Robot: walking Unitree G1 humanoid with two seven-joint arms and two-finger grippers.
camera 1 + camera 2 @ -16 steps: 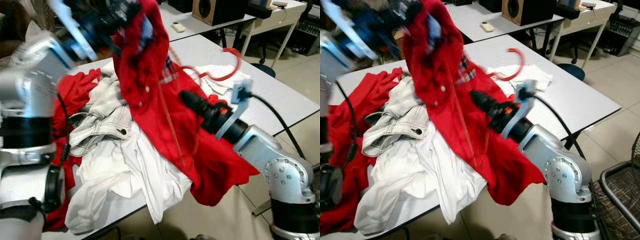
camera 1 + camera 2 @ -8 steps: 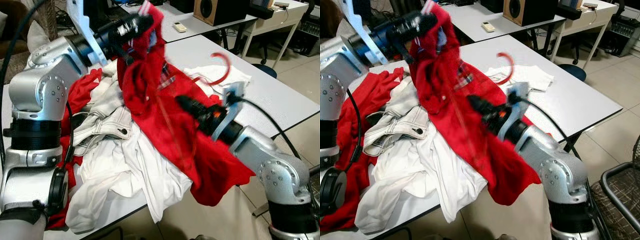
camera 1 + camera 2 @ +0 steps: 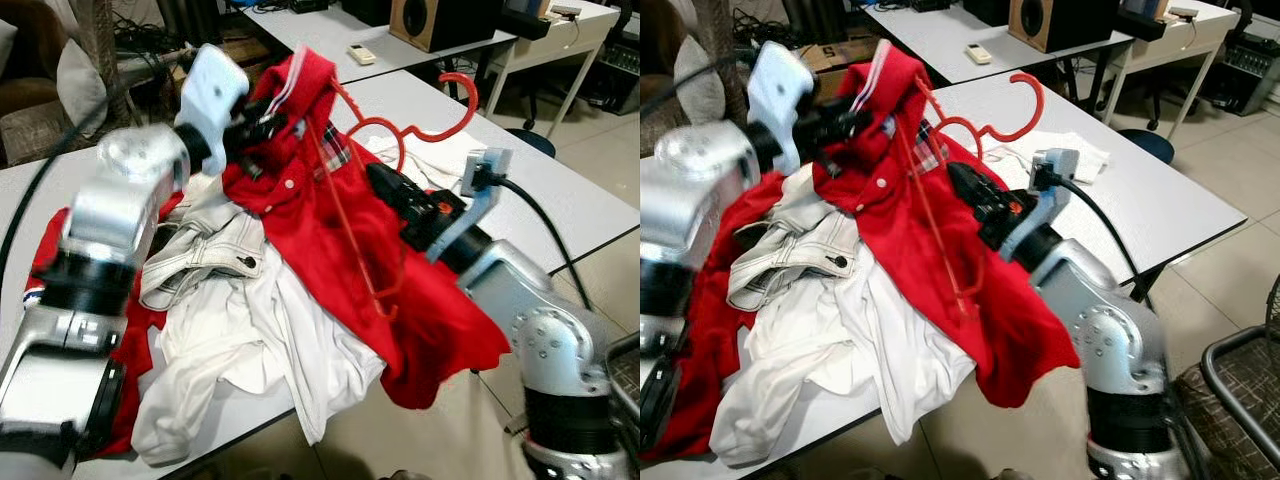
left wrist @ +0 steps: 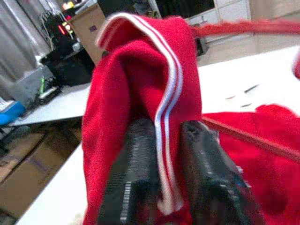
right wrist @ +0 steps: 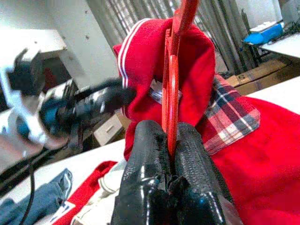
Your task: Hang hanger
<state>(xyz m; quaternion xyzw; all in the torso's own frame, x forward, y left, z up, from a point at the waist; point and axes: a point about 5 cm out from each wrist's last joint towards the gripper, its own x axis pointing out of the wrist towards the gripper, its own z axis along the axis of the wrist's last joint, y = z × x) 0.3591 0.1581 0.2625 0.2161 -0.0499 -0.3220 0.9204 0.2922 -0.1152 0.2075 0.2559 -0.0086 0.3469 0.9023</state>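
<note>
Fingers of the right gripper were pinched tight on the red hanger, high on its thin frame, and the fingers of the left gripper were squeezed on the striped collar of the red shirt. Nearest the robot, a heap of white clothes lay on the table and hung over its front edge. The red shirt was draped over that heap, with its hem falling past the edge. The hanger sat partly inside the shirt: one end was tucked behind the collar, the thin bar ran down over the front of the cloth, and the hook stuck out to the right of the collar. Past that lay a small white cloth, then another table with a remote and a speaker. To do this step well, the left gripper would likely need to keep the collar lifted and spread, so the neck hole stayed wide. The right gripper could then slide the hanger in slowly, so that each arm went under a shoulder. Pulling hard could snag the thin frame on the cloth or the buttons. The hook should end up poking out through the neck.
</note>
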